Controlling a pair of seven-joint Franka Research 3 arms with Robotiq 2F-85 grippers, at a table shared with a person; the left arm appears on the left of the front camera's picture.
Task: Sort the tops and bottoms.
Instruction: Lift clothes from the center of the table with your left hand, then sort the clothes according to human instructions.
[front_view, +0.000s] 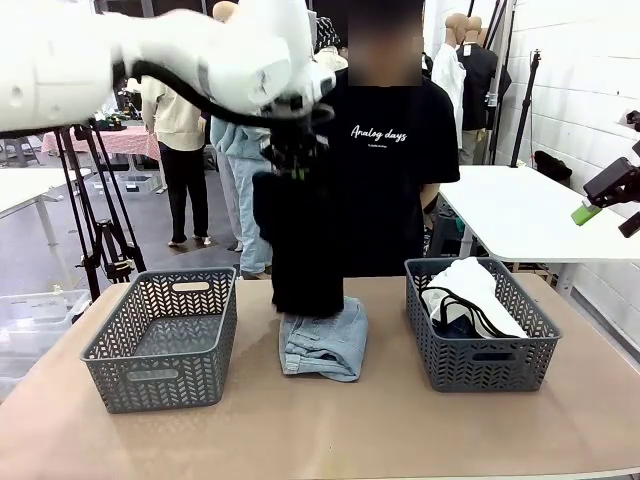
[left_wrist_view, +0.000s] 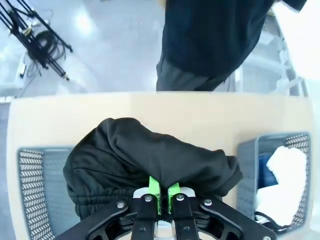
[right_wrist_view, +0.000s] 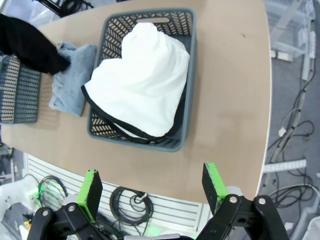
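My left gripper (front_view: 293, 152) hangs above the table's middle, shut on the plain black top (front_view: 300, 240), which dangles from it. Its lower end touches the pale light-blue bottoms (front_view: 325, 342) lying folded on the table. In the left wrist view the green fingertips (left_wrist_view: 154, 190) pinch the bunched black top (left_wrist_view: 150, 157). The white top with black edging (front_view: 468, 292) fills the right basket (front_view: 480, 368), with a dark blue garment (front_view: 456, 325) showing under it. My right gripper (right_wrist_view: 151, 187) is open and high over the table's right edge, with the white top (right_wrist_view: 145, 80) off to its left.
An empty grey basket (front_view: 160, 375) stands at the left of the table. A person in a black T-shirt (front_view: 385, 170) stands at the far side, behind the hanging garment. A white table (front_view: 520, 210) stands at the back right.
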